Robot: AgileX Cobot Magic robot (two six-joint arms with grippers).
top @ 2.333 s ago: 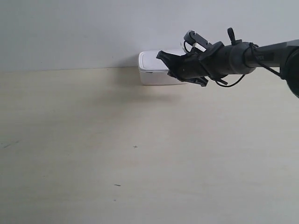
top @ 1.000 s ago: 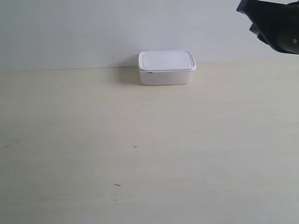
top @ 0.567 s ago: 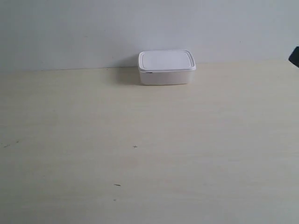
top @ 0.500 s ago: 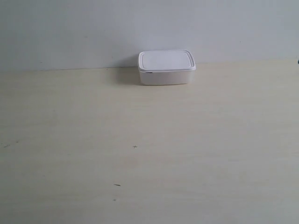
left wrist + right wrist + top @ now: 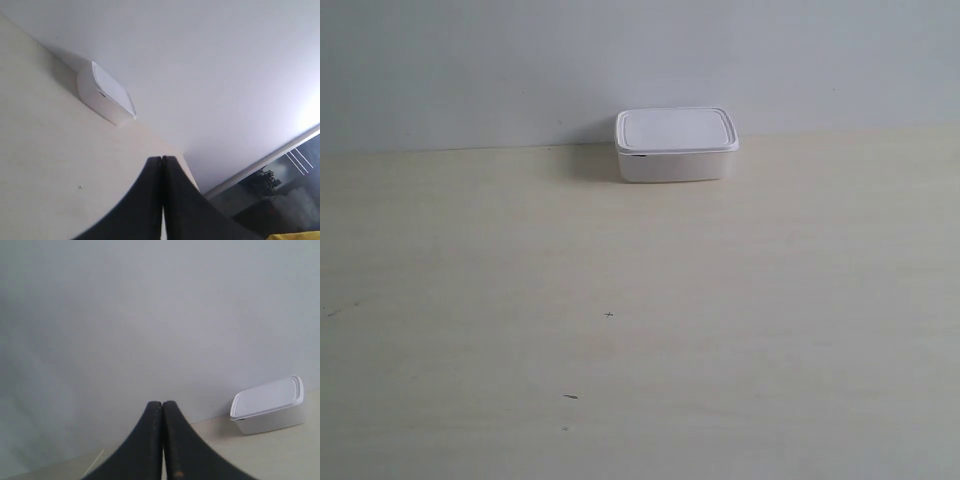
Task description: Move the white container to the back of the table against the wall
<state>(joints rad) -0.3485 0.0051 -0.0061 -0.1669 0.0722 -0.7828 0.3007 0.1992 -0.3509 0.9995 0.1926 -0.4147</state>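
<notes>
The white container (image 5: 676,144) rests with its lid on at the back of the beige table (image 5: 620,300), its rear side against the grey-white wall (image 5: 520,60). No arm shows in the exterior view. In the left wrist view the container (image 5: 106,94) lies far off, and my left gripper (image 5: 162,159) is shut with nothing between its black fingers. The right wrist view has the container (image 5: 269,404) off to one side, well apart from my right gripper (image 5: 162,403), which is also shut and empty.
A few tiny dark specks (image 5: 609,315) mark the tabletop. Beyond the table's far end the left wrist view shows a pale bar (image 5: 260,162) and dark clutter (image 5: 270,200).
The arm at the exterior view's right, which was over the container, drew away up and to the right and has left the exterior view. The container has stayed against the wall.
</notes>
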